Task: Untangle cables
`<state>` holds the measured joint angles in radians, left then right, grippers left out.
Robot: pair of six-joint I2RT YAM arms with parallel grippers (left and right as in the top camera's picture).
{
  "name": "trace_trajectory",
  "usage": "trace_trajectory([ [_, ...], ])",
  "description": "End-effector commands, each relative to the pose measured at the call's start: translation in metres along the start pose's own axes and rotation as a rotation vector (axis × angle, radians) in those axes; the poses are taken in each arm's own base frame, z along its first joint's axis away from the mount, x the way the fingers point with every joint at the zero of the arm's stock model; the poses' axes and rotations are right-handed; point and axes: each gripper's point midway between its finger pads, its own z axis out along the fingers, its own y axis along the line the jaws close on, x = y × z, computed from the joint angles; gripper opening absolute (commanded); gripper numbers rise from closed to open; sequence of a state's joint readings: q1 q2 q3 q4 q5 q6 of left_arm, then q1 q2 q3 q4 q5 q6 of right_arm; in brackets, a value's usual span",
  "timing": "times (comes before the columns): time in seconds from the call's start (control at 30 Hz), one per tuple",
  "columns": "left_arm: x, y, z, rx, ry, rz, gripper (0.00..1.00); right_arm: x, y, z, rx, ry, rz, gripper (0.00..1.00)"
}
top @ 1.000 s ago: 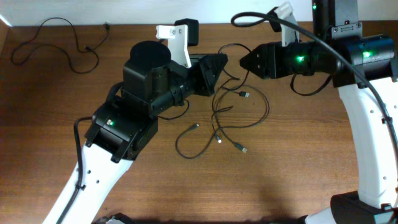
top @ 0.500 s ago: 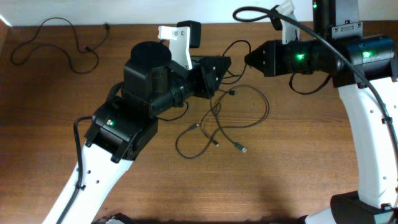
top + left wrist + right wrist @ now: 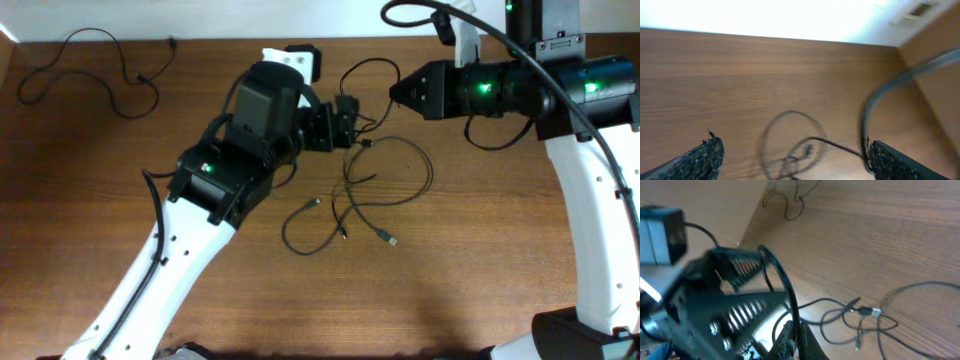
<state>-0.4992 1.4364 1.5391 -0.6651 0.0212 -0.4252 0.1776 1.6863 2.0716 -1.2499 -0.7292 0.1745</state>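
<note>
Several thin black cables [image 3: 372, 190] lie tangled in loose loops at the table's middle, silvery plugs showing [image 3: 871, 312]. My right gripper [image 3: 394, 91] is shut on one cable strand [image 3: 784, 277], which arcs up from its closed jaws [image 3: 794, 333] and loops back over the table [image 3: 368, 66]. My left gripper [image 3: 347, 120] stands open just left of it, above the tangle's far end. In the left wrist view its fingers [image 3: 705, 159] are wide apart, with a blurred cable loop [image 3: 790, 142] on the wood between them, untouched.
A separate thin black cable [image 3: 92, 66] lies spread out at the far left corner. A white block with a black box [image 3: 292, 57] sits on the left arm's wrist. The right arm's thick wiring [image 3: 480, 45] hangs over the back right.
My left gripper has opened and let go of the strand it held, and its wrist has turned. My right gripper has shut on a cable strand and lifted slightly toward the back.
</note>
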Motion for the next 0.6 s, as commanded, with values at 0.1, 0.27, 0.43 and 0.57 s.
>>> trace_trajectory([
  [0.1, -0.004, 0.018, 0.005, 0.001, 0.022, 0.000, 0.95, 0.004, -0.037, -0.017, 0.081, 0.006, 0.056, 0.04],
  [0.27, 0.008, 0.024, 0.021, -0.017, 0.071, -0.005, 0.98, 0.010, -0.042, -0.020, 0.091, 0.024, 0.091, 0.04],
  [0.43, 0.019, 0.017, 0.033, 0.034, 0.126, -0.010, 0.98, 0.012, -0.042, -0.020, 0.091, 0.030, 0.096, 0.04],
  [0.57, 0.023, 0.016, 0.036, 0.053, 0.142, 0.067, 0.98, 0.012, -0.032, -0.020, 0.032, 0.034, 0.098, 0.04],
])
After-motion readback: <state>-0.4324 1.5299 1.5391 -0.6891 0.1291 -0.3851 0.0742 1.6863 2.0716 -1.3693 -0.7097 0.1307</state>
